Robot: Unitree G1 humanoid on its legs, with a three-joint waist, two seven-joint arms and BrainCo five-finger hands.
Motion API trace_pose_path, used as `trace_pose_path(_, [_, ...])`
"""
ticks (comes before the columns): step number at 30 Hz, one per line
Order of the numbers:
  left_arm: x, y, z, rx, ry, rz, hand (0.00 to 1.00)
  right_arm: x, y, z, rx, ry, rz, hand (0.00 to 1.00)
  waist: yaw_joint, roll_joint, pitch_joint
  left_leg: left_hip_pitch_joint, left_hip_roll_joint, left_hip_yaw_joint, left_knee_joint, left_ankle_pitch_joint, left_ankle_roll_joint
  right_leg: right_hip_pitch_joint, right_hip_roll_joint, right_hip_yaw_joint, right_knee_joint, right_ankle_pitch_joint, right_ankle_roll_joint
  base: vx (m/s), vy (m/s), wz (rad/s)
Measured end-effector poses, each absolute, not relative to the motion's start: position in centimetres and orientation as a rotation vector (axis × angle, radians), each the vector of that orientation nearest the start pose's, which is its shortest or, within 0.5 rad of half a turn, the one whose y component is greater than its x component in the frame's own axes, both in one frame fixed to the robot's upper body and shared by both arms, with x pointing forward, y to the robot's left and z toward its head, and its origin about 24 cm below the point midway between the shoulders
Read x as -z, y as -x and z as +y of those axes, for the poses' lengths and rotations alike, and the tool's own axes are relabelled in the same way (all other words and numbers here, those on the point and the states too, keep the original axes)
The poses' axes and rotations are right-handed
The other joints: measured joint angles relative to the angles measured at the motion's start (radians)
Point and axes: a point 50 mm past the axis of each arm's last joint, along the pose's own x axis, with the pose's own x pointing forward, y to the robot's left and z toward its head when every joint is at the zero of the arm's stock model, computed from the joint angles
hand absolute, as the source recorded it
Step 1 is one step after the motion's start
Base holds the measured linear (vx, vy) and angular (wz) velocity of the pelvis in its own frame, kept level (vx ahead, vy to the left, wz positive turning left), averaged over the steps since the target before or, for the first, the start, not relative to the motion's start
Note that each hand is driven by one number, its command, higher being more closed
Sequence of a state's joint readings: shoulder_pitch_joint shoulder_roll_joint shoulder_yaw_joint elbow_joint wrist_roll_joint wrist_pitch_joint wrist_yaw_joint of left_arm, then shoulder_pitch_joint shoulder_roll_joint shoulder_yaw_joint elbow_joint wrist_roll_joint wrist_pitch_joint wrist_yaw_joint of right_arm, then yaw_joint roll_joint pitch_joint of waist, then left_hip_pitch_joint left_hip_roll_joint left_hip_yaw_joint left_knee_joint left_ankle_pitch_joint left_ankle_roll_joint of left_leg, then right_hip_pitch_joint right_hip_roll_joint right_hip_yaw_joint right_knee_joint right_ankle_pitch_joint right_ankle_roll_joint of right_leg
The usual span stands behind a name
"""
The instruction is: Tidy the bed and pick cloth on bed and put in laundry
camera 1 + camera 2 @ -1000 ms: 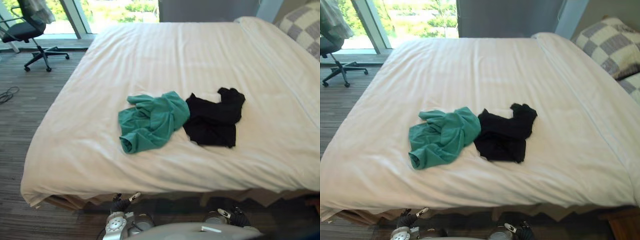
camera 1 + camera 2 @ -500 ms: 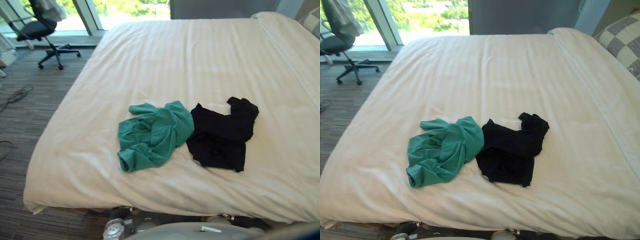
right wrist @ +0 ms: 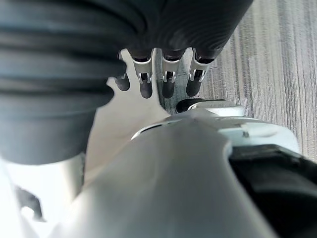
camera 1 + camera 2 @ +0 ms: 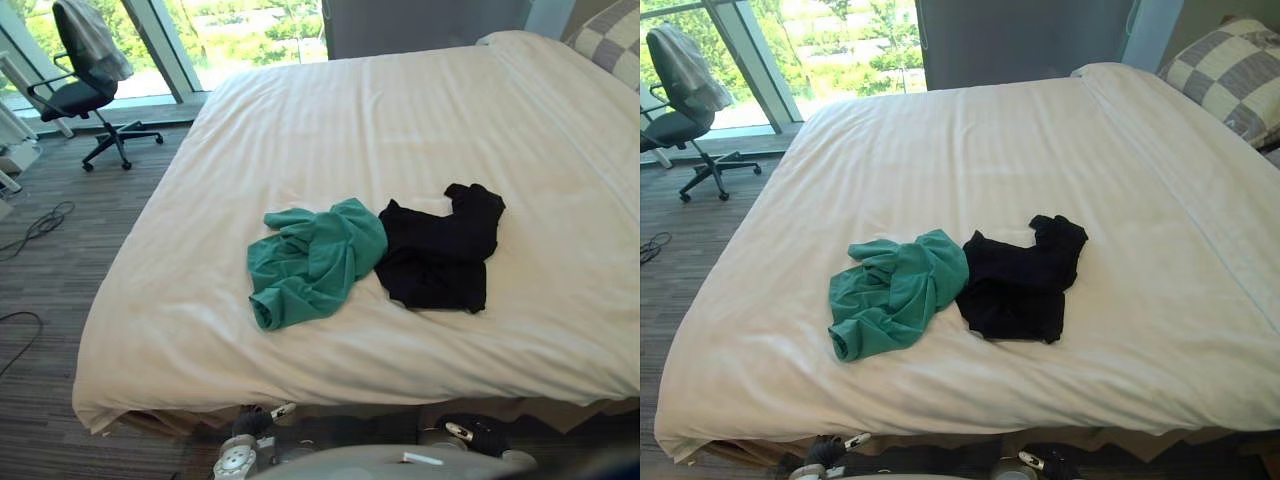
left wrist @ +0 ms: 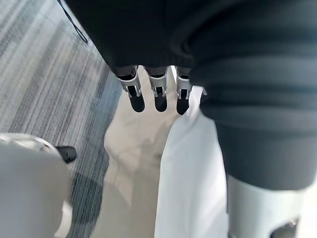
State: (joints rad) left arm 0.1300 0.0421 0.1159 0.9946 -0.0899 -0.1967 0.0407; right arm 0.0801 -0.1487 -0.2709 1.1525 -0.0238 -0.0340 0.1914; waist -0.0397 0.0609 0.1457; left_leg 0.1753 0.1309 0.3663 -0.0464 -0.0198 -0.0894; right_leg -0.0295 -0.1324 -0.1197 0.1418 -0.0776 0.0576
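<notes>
A crumpled green cloth (image 4: 315, 262) lies on the white bed (image 4: 400, 110), near its front edge. A black cloth (image 4: 440, 250) lies right beside it and touches its right side. My left hand (image 4: 257, 419) hangs low in front of the bed's near edge, well below both cloths. In the left wrist view its fingers (image 5: 159, 95) point down, straight and holding nothing. My right hand (image 4: 466, 432) hangs low on the right side. Its fingers (image 3: 167, 83) are also relaxed and hold nothing.
A black office chair (image 4: 85, 85) with a pale garment over its back stands by the window at the far left. A checked pillow (image 4: 1230, 75) rests at the bed's far right corner. Striped grey floor (image 4: 50, 280) runs along the bed's left side.
The whole picture has shifted, so the camera has moved. Both cloths lie on the bed as before, and both hands stay low and empty.
</notes>
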Motion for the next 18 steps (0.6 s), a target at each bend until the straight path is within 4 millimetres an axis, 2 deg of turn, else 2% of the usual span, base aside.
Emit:
trace_pose_path(5, [15.2, -10.3, 19.4, -0.193, 0.040, 0.926, 0.00, 16.7, -6.4, -21.1, 0.227, -0.188, 1.148, 0.00, -0.003, -0.061, 0.002, 0.031, -0.056, -0.009, -0.056, 0.024, 0.016, 0.004, -0.052, -0.001, 0.034, 0.008, 0.023, -0.09, 0.096, 0.05])
trace_pose_path(8, [15.5, -9.7, 19.3, -0.223, 0.098, 0.958, 0.00, 16.7, -5.2, -20.5, 0.288, -0.267, 1.112, 0.00, 0.000, -0.071, 0.001, 0.040, -0.085, -0.020, -0.057, 0.019, 0.037, 0.024, -0.089, -0.016, 0.059, -0.008, 0.043, -0.04, 0.083, 0.22])
trace_pose_path(12, [15.8, -8.9, 19.1, -0.309, 0.217, 0.992, 0.00, 16.5, -5.3, -20.5, 0.260, -0.283, 1.048, 0.00, 0.003, -0.075, 0.001, 0.056, -0.097, -0.019, -0.057, 0.009, 0.049, 0.044, -0.102, -0.015, 0.049, -0.012, 0.044, 0.01, 0.067, 0.03])
trace_pose_path(15, [16.0, -7.8, 19.4, -0.457, 0.334, 0.997, 0.00, 16.4, -5.2, -20.5, 0.254, -0.294, 1.041, 0.00, 0.003, -0.078, -0.009, 0.061, -0.094, -0.018, -0.058, 0.004, 0.043, 0.071, -0.092, -0.015, 0.002, -0.005, 0.048, 0.07, 0.057, -0.03])
trace_pose_path(18, [16.0, -6.6, 20.5, -0.708, 0.369, 0.961, 0.00, 16.6, -4.8, -20.4, 0.288, -0.310, 1.080, 0.00, 0.006, -0.080, -0.016, 0.062, -0.091, -0.017, -0.058, -0.007, 0.040, 0.094, -0.084, -0.015, -0.048, 0.015, 0.050, 0.10, 0.044, -0.01])
